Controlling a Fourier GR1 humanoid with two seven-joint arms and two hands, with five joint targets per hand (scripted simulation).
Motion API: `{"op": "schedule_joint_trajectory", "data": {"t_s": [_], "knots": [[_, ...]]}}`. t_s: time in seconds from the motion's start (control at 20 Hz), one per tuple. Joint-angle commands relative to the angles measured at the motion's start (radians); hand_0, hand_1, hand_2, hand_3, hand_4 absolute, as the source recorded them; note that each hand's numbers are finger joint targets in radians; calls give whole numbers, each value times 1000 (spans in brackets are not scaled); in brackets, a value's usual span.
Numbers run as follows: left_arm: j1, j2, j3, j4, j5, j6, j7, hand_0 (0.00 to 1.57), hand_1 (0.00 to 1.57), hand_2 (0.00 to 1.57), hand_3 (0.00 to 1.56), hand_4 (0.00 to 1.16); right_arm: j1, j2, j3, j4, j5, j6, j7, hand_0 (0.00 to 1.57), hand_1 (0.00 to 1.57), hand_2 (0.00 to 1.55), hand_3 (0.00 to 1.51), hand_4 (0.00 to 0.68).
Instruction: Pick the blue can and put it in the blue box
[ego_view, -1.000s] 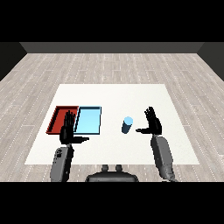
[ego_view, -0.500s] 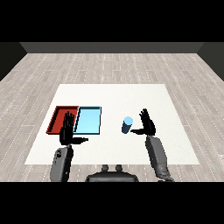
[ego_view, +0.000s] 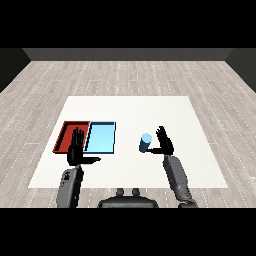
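Plank floor (ego_view: 130, 80) surrounds white table (ego_view: 165, 115); right hand (ego_view: 165, 144) spread beside blue can (ego_view: 145, 142), left hand (ego_view: 77, 150) spread.

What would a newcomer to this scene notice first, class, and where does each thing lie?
First the red tray and light blue tray side by side at the white table's left, the left hand open over their near edge. Then the blue can upright near the middle, with the right hand open just beside it.

No text, label, brand, number or sign can be read anywhere. The can (ego_view: 145, 142), the red tray (ego_view: 65, 135) and the blue tray (ego_view: 102, 137) are plain.
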Motion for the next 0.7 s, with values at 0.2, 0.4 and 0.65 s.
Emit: {"op": "schedule_joint_trajectory", "data": {"t_s": [0.2,0.4,0.65], "knots": [[42,-15,-22,-73,-16,21,23,0,0,0,0,0,9,23,28,65,15,19,-75,0,0,0,0,0],[-5,17,19,-34,17,-9,30,0,0,0,0,0,12,23,31,-67,-24,-17,60,0,0,0,0,0],[41,17,12,-24,1,-28,-6,0,0,0,0,0,-132,31,21,222,23,-16,-91,0,0,0,0,0]]}}
